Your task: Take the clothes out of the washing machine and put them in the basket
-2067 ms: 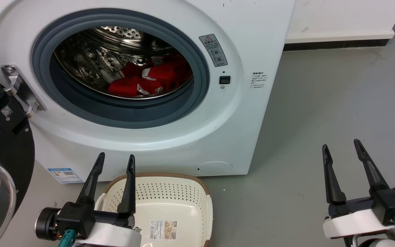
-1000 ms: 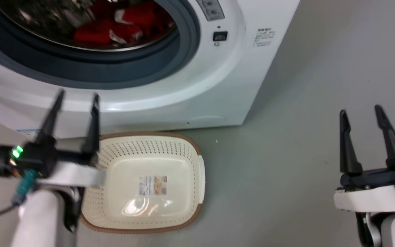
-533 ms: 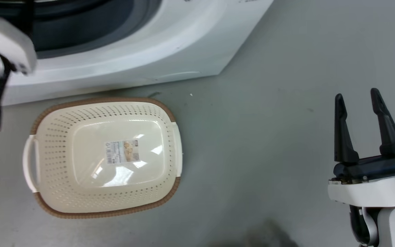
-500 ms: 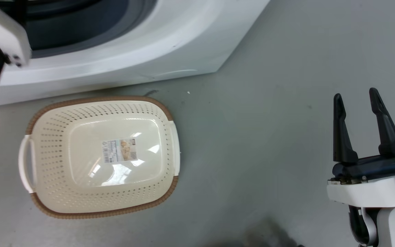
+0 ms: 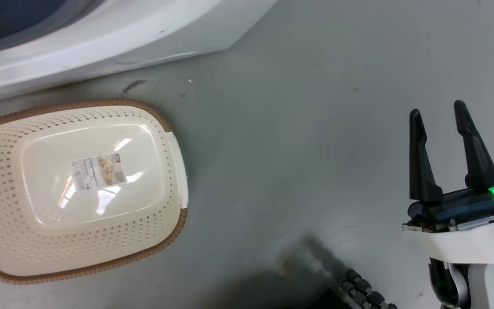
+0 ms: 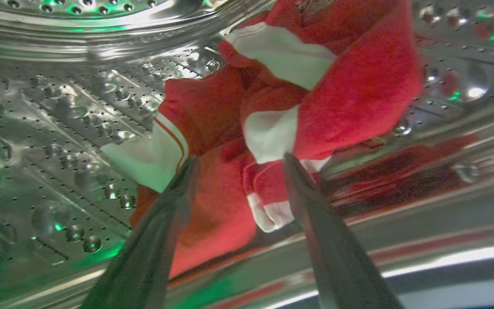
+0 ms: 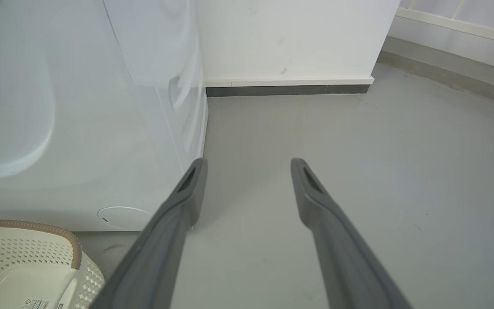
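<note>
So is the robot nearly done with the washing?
Not nearly. Done: the left gripper is inside the washing machine drum. In hand: it is open right at the red clothes, not gripping yet. Left: grab them, pull them out, drop them into the basket, which holds no clothes.

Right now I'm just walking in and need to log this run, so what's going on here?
The robot is unloading laundry. Its left end effector is inside the drum of the washing machine, open, fingertips at the red clothes but not closed on them. The basket sits empty on the floor in front of the machine. The right end effector hangs open over the floor, holding nothing.
</note>
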Robot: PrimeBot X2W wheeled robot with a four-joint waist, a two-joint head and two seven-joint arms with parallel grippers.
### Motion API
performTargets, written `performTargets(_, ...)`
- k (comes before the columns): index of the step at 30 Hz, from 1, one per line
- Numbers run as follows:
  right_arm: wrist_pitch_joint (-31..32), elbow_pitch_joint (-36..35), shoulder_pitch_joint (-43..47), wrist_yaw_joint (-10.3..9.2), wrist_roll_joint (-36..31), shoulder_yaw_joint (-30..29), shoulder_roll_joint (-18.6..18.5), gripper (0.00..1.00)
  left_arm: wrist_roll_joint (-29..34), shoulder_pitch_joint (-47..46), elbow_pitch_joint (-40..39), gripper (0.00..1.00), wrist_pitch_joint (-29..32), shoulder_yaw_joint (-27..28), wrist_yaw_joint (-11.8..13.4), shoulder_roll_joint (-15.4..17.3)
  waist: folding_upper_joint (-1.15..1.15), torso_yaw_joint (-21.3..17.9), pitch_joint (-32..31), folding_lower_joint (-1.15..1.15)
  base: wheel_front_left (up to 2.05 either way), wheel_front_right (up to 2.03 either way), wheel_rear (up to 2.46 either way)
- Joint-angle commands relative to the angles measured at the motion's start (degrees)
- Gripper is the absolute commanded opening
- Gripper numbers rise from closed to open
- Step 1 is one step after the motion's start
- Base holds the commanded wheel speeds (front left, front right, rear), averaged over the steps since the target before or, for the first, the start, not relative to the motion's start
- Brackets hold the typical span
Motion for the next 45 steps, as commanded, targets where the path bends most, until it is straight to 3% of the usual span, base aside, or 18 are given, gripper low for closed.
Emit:
performTargets(1, -0.12, -0.57, -0.57, -0.06, 0.46, 0.60, 0.17, 1.00, -0.28, -2.16, 0.64, 1.00, 1.32, -0.51, 0.07, 1.49, 0.00, -2.11, 2.48, -0.01, 0.00, 0.00, 0.00)
performTargets(12, -0.12, -0.82, -1.52, -0.06, 1.68, 2.42, 0.16, 1.00, 0.72, -8.78, 5.50, 1.00, 7.70, -1.61, 0.16, 5.36, 0.00, -5.11, 6.35, -0.01, 0.00, 0.00, 0.00)
performTargets(20, -0.12, -1.34, -1.45, -0.06, 2.35, 2.68, 0.16, 1.00, -0.57, -10.86, 7.15, 1.00, 9.54, -3.42, 0.05, 6.48, 0.00, -6.11, 7.43, -0.01, 0.00, 0.00, 0.00)
performTargets(21, -0.12, -1.38, -1.55, -0.06, 2.38, 2.66, 0.16, 1.00, -0.89, -10.97, 7.33, 0.38, 9.27, -3.49, 0.04, 6.51, 0.00, -6.15, 7.42, -0.01, 0.00, 0.00, 0.00)
performTargets(22, -0.12, -1.42, -1.65, -0.06, 2.46, 2.60, 0.17, 1.00, -1.16, -11.14, 7.52, 0.00, 9.27, -3.76, 0.03, 6.54, 0.00, -6.16, 7.41, -0.01, 0.00, 0.00, 0.00)
performTargets(31, -0.12, -1.20, -2.46, -0.06, 1.37, 1.10, 0.16, 1.00, -2.95, -11.76, 8.29, 0.00, 1.88, -6.74, 0.02, 6.05, 0.00, -4.69, 5.69, -0.01, 0.00, 0.00, 0.00)
performTargets(40, -0.12, -0.28, -1.99, -0.06, -2.17, -2.63, 0.13, 1.00, -4.68, -8.79, 10.88, 0.00, -13.05, -11.09, 0.07, 2.55, 0.00, -0.47, -0.92, -0.01, 0.00, 0.00, 0.00)
performTargets(45, -0.12, 0.81, -0.16, -0.06, -4.19, -4.88, 0.12, 1.00, -6.21, -2.52, 13.78, 0.00, -22.94, -13.48, 0.07, -1.05, 0.00, 2.63, -7.07, -0.01, 0.00, 0.00, 0.00)
